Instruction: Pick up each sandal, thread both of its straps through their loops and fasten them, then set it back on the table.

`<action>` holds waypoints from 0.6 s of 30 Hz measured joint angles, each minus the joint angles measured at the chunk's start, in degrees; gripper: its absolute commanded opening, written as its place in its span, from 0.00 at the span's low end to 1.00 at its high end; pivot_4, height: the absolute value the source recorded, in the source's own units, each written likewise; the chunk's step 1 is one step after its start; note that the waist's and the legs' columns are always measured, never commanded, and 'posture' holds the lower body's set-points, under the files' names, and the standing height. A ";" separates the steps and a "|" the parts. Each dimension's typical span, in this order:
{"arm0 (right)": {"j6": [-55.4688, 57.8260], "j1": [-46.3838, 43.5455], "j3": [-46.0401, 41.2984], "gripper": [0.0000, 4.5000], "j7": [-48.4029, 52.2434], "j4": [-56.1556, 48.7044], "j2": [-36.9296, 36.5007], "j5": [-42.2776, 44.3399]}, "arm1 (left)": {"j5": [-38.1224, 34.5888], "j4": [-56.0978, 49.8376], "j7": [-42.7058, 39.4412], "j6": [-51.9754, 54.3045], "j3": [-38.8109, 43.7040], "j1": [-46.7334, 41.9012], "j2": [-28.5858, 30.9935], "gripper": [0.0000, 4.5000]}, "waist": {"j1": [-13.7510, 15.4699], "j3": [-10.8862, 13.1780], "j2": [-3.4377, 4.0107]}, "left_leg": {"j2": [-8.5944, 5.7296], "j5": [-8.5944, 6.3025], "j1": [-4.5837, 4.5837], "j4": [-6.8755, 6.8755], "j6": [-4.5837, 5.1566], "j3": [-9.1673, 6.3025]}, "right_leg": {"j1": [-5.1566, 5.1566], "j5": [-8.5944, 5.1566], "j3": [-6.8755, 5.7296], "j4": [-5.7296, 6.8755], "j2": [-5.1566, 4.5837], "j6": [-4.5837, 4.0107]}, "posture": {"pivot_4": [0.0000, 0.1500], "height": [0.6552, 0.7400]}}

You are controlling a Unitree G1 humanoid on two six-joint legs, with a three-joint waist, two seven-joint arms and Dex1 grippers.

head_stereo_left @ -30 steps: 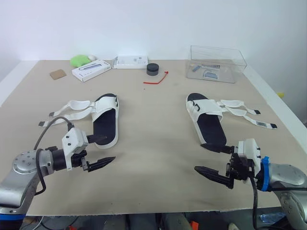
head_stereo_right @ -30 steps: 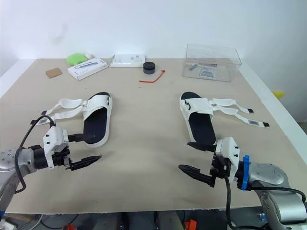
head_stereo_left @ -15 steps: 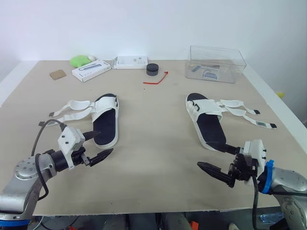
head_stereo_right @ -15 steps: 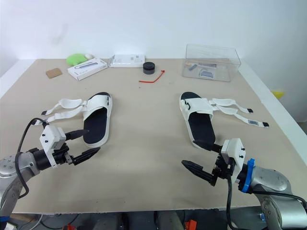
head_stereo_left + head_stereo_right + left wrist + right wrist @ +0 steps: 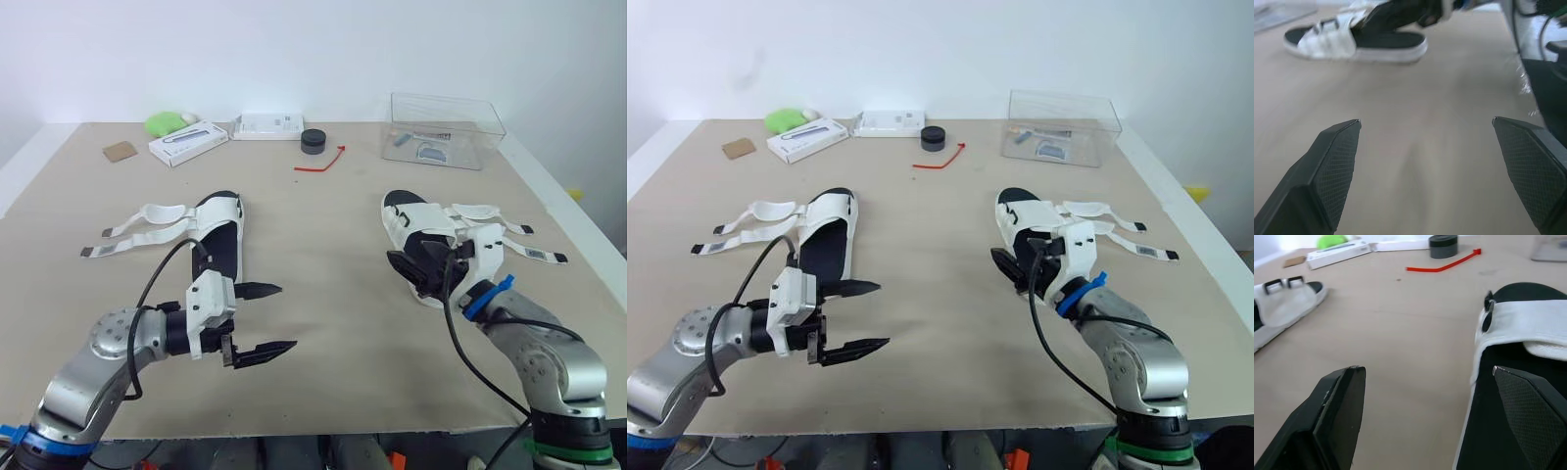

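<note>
right wrist view: hand point(image 5: 1425, 368) spread, empty

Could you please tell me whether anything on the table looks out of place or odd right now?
Nothing is spilled or damaged. The left sandal and the right sandal both lie with their straps splayed outward across the table, unfastened.

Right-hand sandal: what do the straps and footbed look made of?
The straps look like white matte synthetic leather or soft plastic: they lie limp and curved. The footbed is black and matte, probably foam or rubber; which, I can't tell.
</note>
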 measured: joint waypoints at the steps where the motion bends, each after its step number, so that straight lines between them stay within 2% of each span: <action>1: -0.17 -0.93 0.44 1.00 -0.60 1.28 0.58 -0.92 | -0.01 0.06 0.12 0.06 -0.54 -0.91 -0.39 0.99 | -0.01 0.00 0.00 | -0.02 0.00 0.00 0.00 0.01 0.02 | 0.00 0.01 0.03 -0.01 -0.02 0.02 | 1.00 1.00; 7: -3.23 -4.72 4.69 1.00 -3.67 8.29 2.95 -8.53 | 0.40 0.87 0.32 0.05 -2.58 -1.81 -1.62 0.99 | -0.23 0.00 0.00 | 0.00 -0.03 0.00 0.00 0.05 0.04 | -0.04 0.02 0.05 -0.01 0.01 -0.05 | 1.00 1.00; 17: -10.38 -9.79 4.76 1.00 -5.47 18.03 5.54 -14.69 | 1.39 0.72 2.75 0.02 -3.08 -1.36 -2.58 0.99 | -0.21 0.00 0.01 | -0.02 -0.03 0.01 0.00 0.06 0.06 | -0.03 0.08 0.06 -0.01 -0.02 -0.12 | 1.00 1.00; 18: -11.37 -10.40 4.77 0.94 -5.01 19.43 5.55 -15.25 | 1.45 0.73 3.12 0.02 -3.02 -1.35 -2.63 1.00 | -0.21 0.00 0.01 | -0.02 -0.04 0.01 0.00 0.06 0.05 | -0.03 0.08 0.05 -0.01 -0.02 -0.12 | 1.00 1.00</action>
